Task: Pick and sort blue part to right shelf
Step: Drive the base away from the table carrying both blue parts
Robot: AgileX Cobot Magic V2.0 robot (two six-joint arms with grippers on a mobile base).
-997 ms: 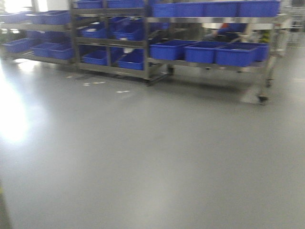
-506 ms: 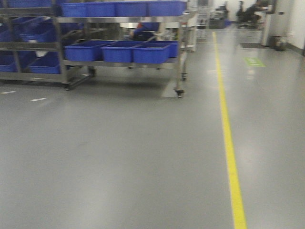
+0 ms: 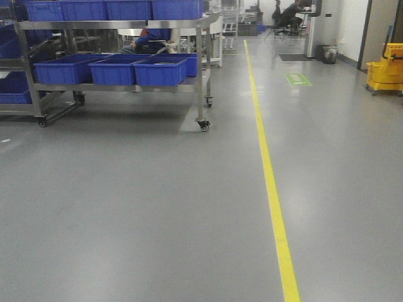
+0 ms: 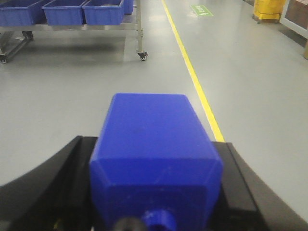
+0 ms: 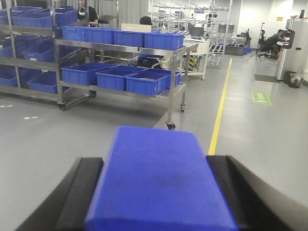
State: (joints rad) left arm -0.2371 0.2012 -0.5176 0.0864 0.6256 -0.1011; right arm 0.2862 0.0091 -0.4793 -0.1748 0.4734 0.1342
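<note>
In the left wrist view my left gripper (image 4: 153, 147) is shut on the blue part (image 4: 151, 130). It is a solid-blue square block with sloped shoulders, and its small round knob (image 4: 159, 219) points back at the camera. Black fingers (image 4: 72, 163) press both its sides. In the right wrist view my right gripper (image 5: 155, 161) is shut on another blue block (image 5: 159, 183) between black fingers (image 5: 82, 185). Its cap end is hidden. Neither gripper shows in the front view.
A wheeled steel shelf (image 3: 200, 75) with several blue bins (image 3: 113, 69) stands ahead on the left; it also shows in the right wrist view (image 5: 120, 48). A yellow floor line (image 3: 267, 170) runs ahead. A yellow mop bucket (image 3: 385, 66) is far right. People sit at the back.
The front view has swung to the right. The shelves slid to the left of the picture, and the yellow line and then the mop bucket came into view.
</note>
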